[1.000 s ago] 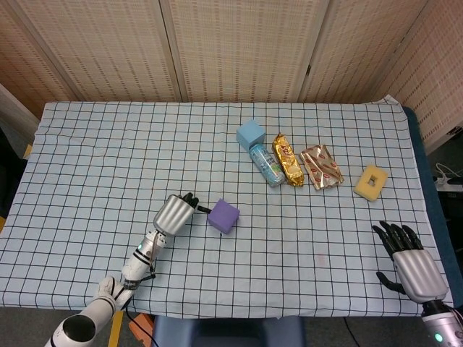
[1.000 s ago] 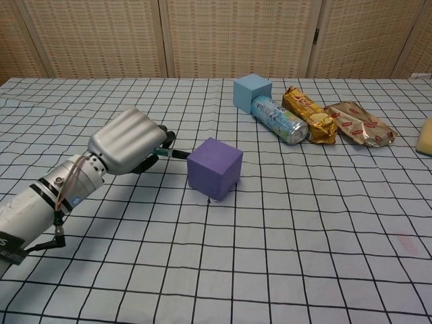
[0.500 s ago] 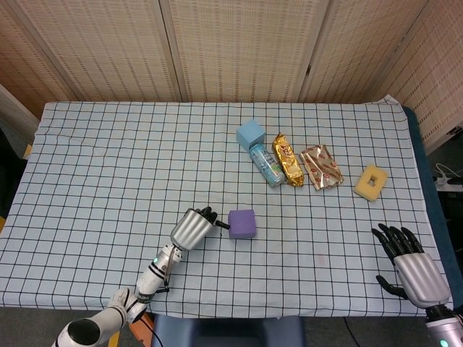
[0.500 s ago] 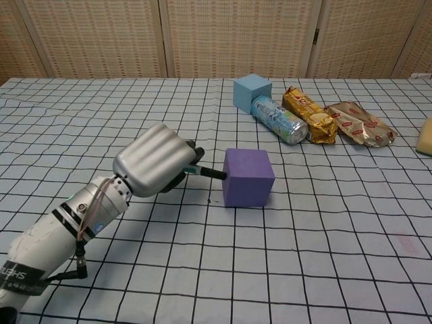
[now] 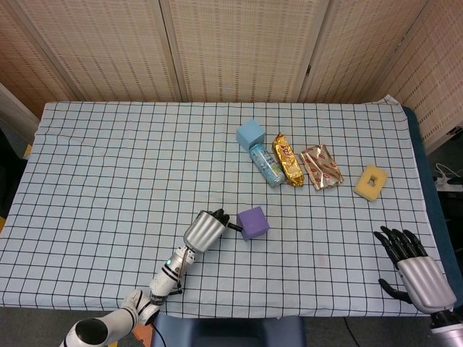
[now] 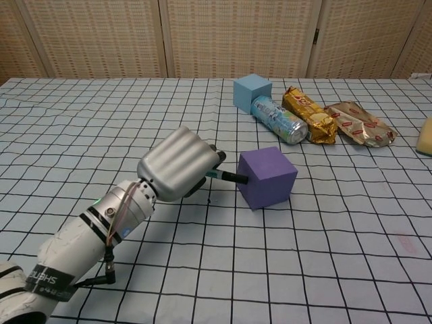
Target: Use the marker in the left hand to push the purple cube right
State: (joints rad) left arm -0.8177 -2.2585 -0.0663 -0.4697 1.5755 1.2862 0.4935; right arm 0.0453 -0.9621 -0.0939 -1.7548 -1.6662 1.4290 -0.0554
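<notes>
The purple cube (image 5: 252,222) (image 6: 267,178) sits on the checked cloth near the front middle, turned a little on its base. My left hand (image 5: 205,230) (image 6: 178,163) lies just left of it, fingers curled around a dark marker (image 6: 229,177) (image 5: 234,226). The marker's tip touches the cube's left face. My right hand (image 5: 416,266) hovers over the table's front right corner with its fingers spread and nothing in it; the chest view does not show it.
Behind the cube lie a light blue cube (image 5: 250,134) (image 6: 252,92), a small can (image 5: 266,164) (image 6: 279,119), a gold snack bar (image 5: 287,159) (image 6: 308,116) and a foil packet (image 5: 320,167) (image 6: 358,123). A yellow sponge ring (image 5: 370,182) sits further right.
My left hand has moved right with the marker, pushing the purple cube right about two grid squares and rotating it slightly. The right hand has drifted slightly lower in the view.
</notes>
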